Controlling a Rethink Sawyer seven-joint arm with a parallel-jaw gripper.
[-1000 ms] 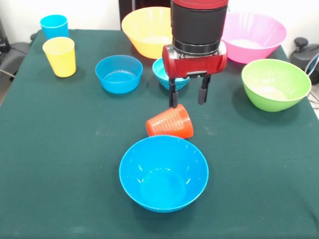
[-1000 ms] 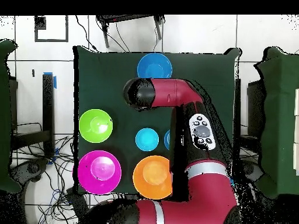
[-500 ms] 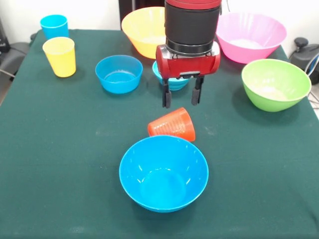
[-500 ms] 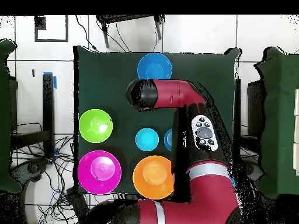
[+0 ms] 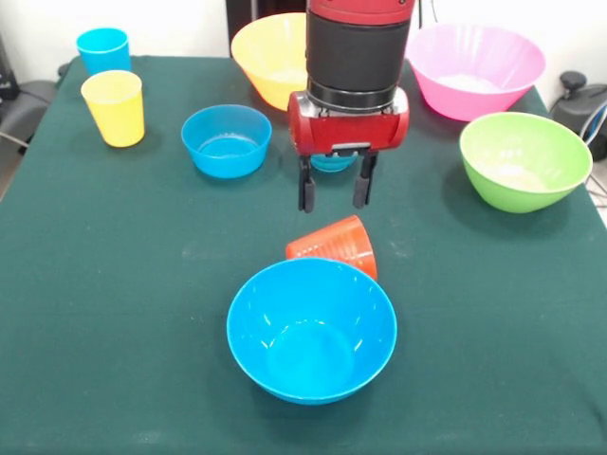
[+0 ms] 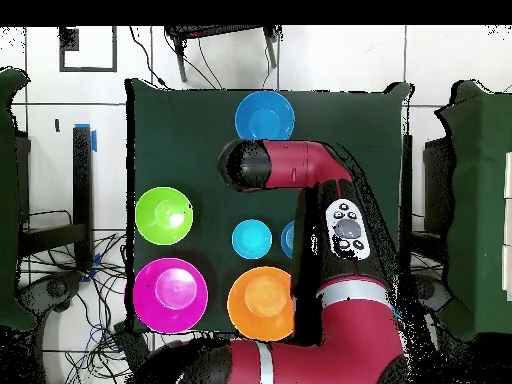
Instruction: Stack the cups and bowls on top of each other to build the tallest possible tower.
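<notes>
Claw (image 5: 333,191) hangs spread and empty just above and behind the orange-red ribbed cup (image 5: 333,248), not touching it. That cup lies tipped on its side on the green bench (image 5: 114,284), close against the far rim of the medium blue bowl (image 5: 311,329), though whether they touch is unclear.

As a judgement, the cup looks like thin, light, stiff plastic: the ribs should give some bite, but a toppled tumbler will roll or skid if nudged, so the best hold is probably across its ribbed wall at mid-length, squeezed gently.

The bowls look glossy, slippery and light, best taken at the rim. All appear empty: the medium blue one, the small blue bowl (image 5: 226,140), the green bowl (image 5: 524,159), the pink bowl (image 5: 477,71) and the yellow-orange bowl (image 5: 275,57). Another blue bowl (image 5: 332,162) is mostly hidden behind the claw.

The yellow cup (image 5: 114,107) and sky-blue cup (image 5: 102,48) stand upright at a far corner, their contents unseen. No tower stands yet.
</notes>
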